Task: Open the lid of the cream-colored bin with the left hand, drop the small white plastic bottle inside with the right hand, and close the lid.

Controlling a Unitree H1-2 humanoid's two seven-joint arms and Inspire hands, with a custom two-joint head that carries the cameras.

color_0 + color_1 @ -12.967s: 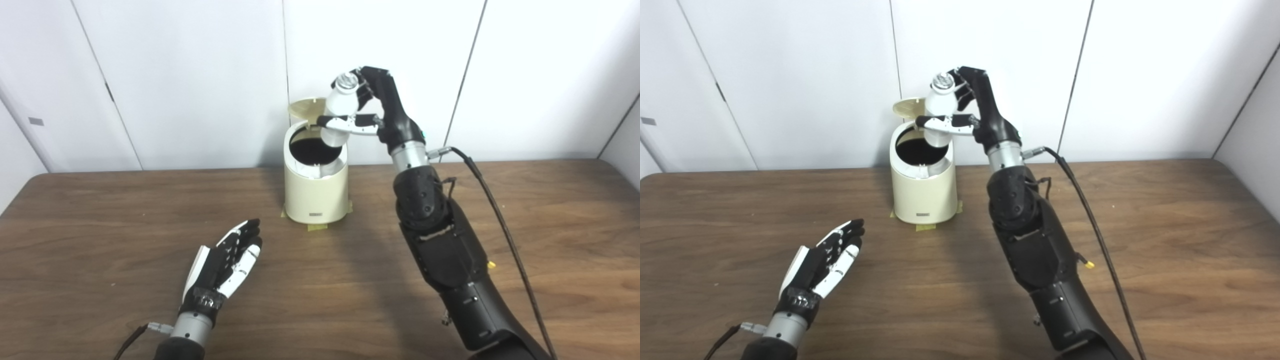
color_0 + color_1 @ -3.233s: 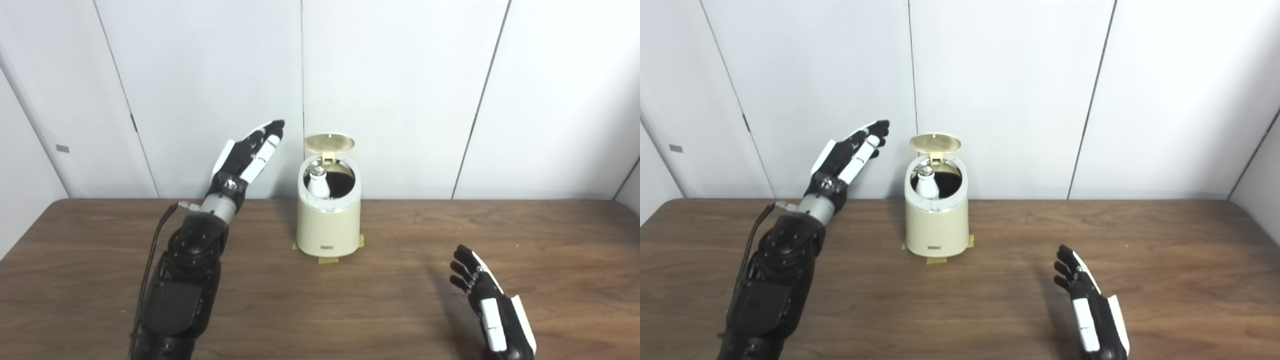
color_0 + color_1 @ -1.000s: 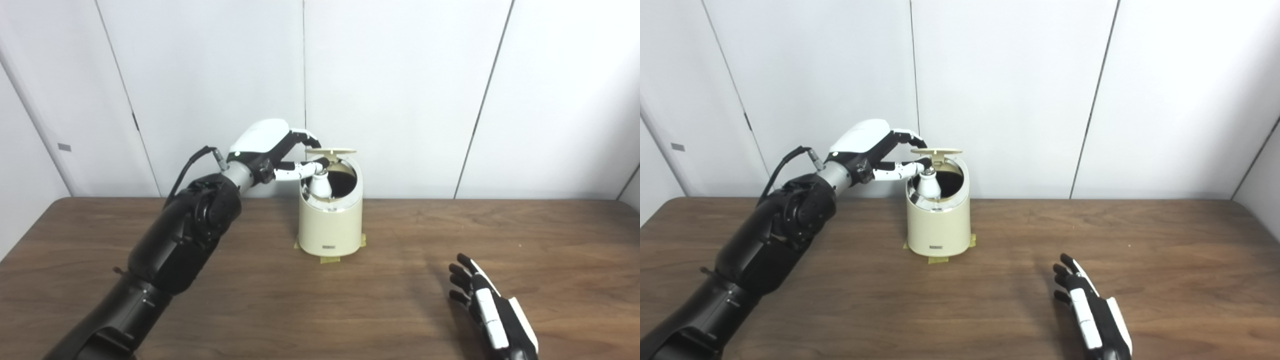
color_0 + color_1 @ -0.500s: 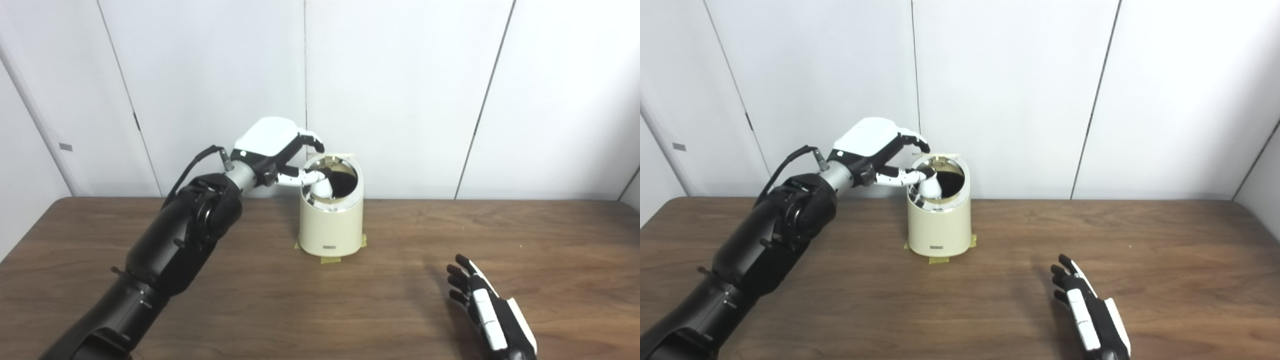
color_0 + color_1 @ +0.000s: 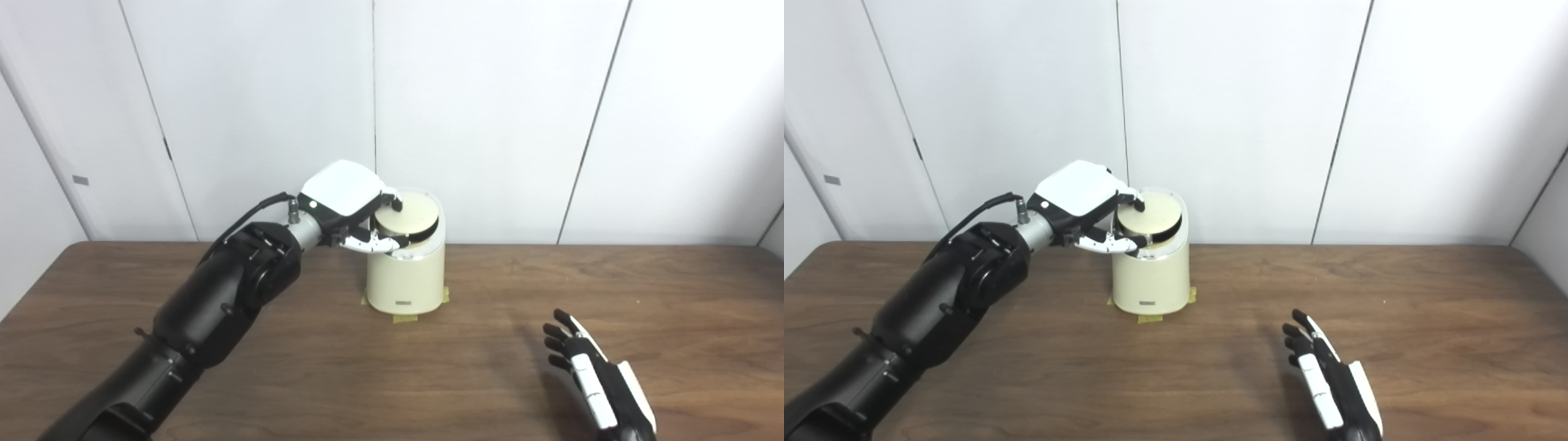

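Observation:
The cream-colored bin (image 5: 404,282) stands at the back middle of the wooden table. Its round lid (image 5: 411,212) lies almost flat on the opening, with a thin dark gap along its front right edge. My left hand (image 5: 344,197) reaches in from the left; curled fingertips press on the lid's left part and the thumb lies under it along the bin's rim. The small white bottle is hidden from view. My right hand (image 5: 597,383) rests open, fingers spread, at the front right of the table, far from the bin.
Yellow tape (image 5: 404,318) fixes the bin's base to the table (image 5: 490,380). White wall panels stand right behind the bin. A cable (image 5: 245,214) loops off my left wrist.
Over the last second my left hand has brought the lid down from nearly upright to almost flat, hiding the bottle inside. The right hand has barely moved.

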